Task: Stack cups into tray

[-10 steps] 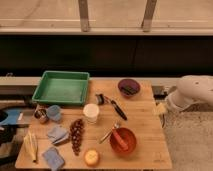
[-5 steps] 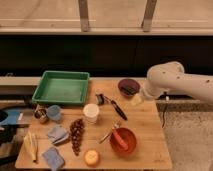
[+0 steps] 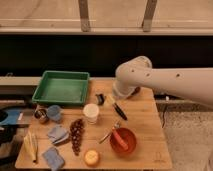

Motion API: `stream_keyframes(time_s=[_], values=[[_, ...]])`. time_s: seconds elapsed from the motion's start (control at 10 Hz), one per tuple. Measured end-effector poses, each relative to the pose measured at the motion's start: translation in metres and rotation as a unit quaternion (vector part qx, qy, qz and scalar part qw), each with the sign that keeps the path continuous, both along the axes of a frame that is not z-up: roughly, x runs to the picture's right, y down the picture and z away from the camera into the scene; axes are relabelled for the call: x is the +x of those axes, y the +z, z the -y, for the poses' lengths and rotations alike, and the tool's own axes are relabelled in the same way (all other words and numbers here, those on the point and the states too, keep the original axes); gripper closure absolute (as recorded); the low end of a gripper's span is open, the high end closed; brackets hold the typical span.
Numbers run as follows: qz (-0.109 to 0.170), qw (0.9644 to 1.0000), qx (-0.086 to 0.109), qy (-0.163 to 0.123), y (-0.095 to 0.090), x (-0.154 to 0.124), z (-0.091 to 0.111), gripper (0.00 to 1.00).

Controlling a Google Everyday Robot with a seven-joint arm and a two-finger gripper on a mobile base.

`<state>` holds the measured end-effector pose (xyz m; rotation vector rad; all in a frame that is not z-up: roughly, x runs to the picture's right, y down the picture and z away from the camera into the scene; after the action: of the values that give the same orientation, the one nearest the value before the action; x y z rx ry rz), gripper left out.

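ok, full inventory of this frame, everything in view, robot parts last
tray: 1, green, back left of table
white cup: 1, cream-white, middle, in front of tray's right corner
blue cup: 1, light blue, in front of tray
metal cup: 1, shiny, just left of blue cup
bowl: 1, red-orange, front right of centre, utensil in it
black-handled utensil: 1, right of white cup
grapes: 1 bunch, dark, in front of white cup
cloths: 2, blue, front left
yellow item: 1, front left edge
round fruit: 1, orange-yellow, front edge
table: 1, wood
arm: 1, white, from right
gripper: 1, open, over table right of tray
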<state>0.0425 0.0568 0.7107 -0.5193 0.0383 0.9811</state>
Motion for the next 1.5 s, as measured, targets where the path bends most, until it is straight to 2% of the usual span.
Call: stream_keyframes(time_s=[0.1, 0.6, 0.9, 1.0, 1.2, 1.5], values=[[0.006, 0.9999, 0.002, -0.009, -0.004, -0.01, -0.003, 0.24], [0.005, 0.9999, 0.003, -0.009, -0.004, -0.009, -0.002, 0.24], [0.025, 0.9997, 0.005, -0.001, -0.004, 0.003, -0.001, 0.24], [0.036, 0.9993, 0.007, -0.008, -0.005, -0.003, 0.0, 0.24], [0.058, 0.9978, 0.014, -0.027, -0.006, -0.026, 0.006, 0.24], [0.104, 0.9914, 0.027, -0.075, -0.007, -0.097, 0.019, 0.24]])
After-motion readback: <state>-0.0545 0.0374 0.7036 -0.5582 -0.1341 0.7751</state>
